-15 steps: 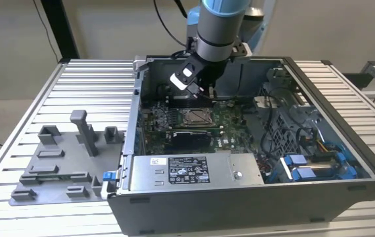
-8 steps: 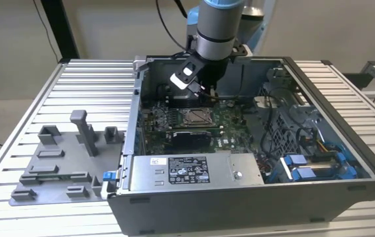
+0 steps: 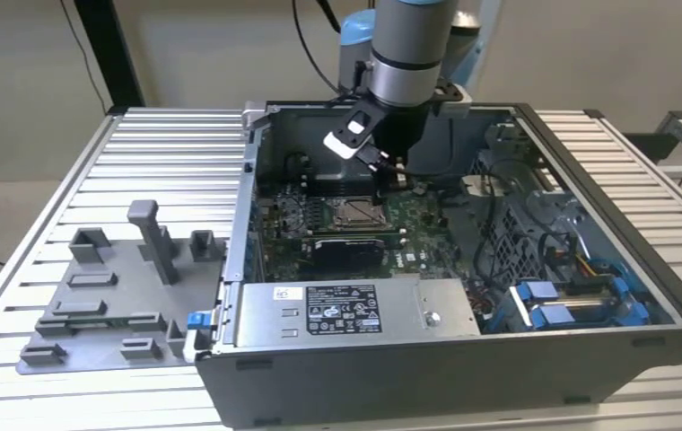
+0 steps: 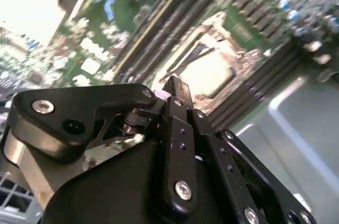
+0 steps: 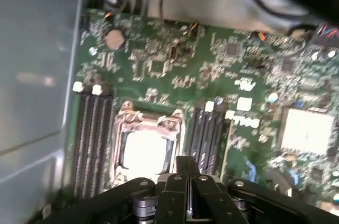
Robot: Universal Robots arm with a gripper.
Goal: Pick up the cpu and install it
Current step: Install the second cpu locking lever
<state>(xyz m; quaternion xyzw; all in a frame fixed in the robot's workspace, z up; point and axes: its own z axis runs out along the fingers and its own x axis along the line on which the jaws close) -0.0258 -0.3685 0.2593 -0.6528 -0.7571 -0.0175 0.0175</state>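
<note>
One end effector [image 5: 184,173] hovers above the socketed cpu [image 5: 144,151].

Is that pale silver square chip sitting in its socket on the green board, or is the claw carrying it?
In the socket: the pale silver square chip lies flat inside the metal frame, below the black gripper.

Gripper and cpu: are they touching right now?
Apart. In the first wrist view the gripper tips sit near the cpu in its socket; the exterior view shows the gripper raised above the cpu, board visible between.
</note>
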